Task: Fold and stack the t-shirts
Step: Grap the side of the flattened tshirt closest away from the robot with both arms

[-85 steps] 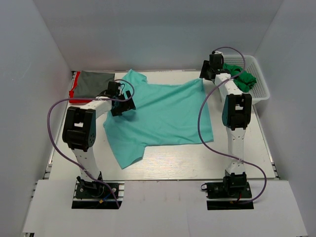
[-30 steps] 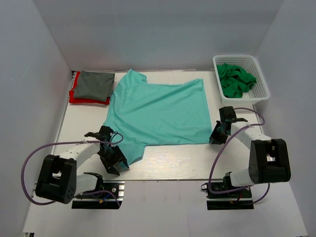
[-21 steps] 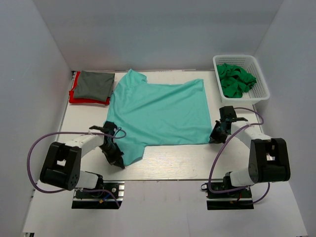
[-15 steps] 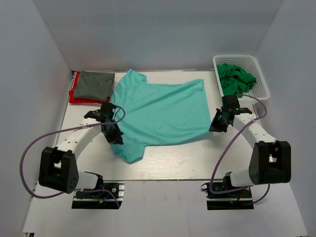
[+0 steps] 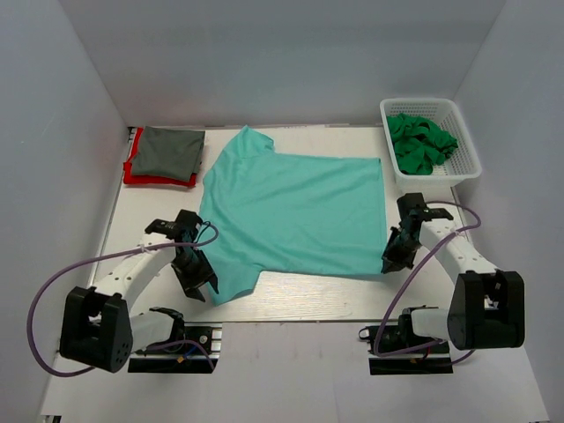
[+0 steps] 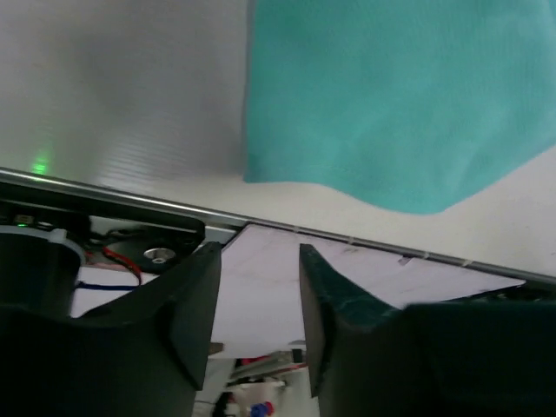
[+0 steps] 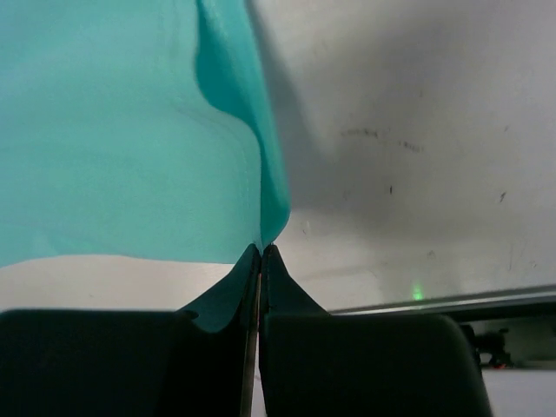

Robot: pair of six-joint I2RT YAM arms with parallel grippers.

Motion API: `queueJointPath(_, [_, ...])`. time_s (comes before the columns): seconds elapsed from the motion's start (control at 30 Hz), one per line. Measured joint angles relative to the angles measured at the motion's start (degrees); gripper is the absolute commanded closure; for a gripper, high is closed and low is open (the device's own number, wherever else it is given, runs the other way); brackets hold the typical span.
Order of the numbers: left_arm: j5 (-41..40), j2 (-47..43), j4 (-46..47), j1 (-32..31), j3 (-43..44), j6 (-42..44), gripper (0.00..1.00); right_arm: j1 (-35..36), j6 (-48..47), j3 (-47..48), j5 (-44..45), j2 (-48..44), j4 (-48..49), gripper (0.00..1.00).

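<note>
A large light teal t-shirt [image 5: 295, 207] lies spread flat across the middle of the table. My right gripper [image 5: 394, 256] is shut on its near right hem corner [image 7: 265, 221], and the cloth rises from the closed fingertips. By the near left sleeve, my left gripper [image 5: 196, 280] is open with nothing between its fingers [image 6: 195, 287]; the teal sleeve edge [image 6: 391, 113] lies just beyond them. At the back left, a folded dark grey t-shirt [image 5: 169, 152] rests on a red t-shirt [image 5: 132, 173]. Bright green t-shirts [image 5: 421, 141] lie crumpled in the basket.
The white lattice basket [image 5: 467, 159] stands at the back right corner. White walls close in the table on three sides. Both arm bases [image 5: 172, 339] are bolted at the near edge, and purple cables loop beside each arm.
Both grippers pulled the teal t-shirt toward the near edge and it now lies flatter. The left gripper has let go of the sleeve and opened. The right gripper stays shut on the hem.
</note>
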Motion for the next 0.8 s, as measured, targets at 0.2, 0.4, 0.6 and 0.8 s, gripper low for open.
queueJointPath(0.2, [1.2,3.1,5.2,-0.2,-1.5,0.5,0.36,-0.1,1.3,-1.9,-0.5,1.9,-0.1,1.0])
queueJointPath(0.4, [0.1,6.3,9.1,-1.0,-2.3,0.5,0.42,-0.1,2.0,-1.7,-0.3,2.5,0.1,1.0])
queueJointPath(0.6, [-1.3,9.5,8.3,-2.4,-3.3,-1.1,0.36,-0.1,2.0,-1.0,-0.3,2.8,0.2,1.0])
queueJointPath(0.8, [-1.9,11.0,7.8,-3.8,-6.0,-3.2,0.44,-0.1,2.0,-1.0,-0.3,2.8,1.2,1.0])
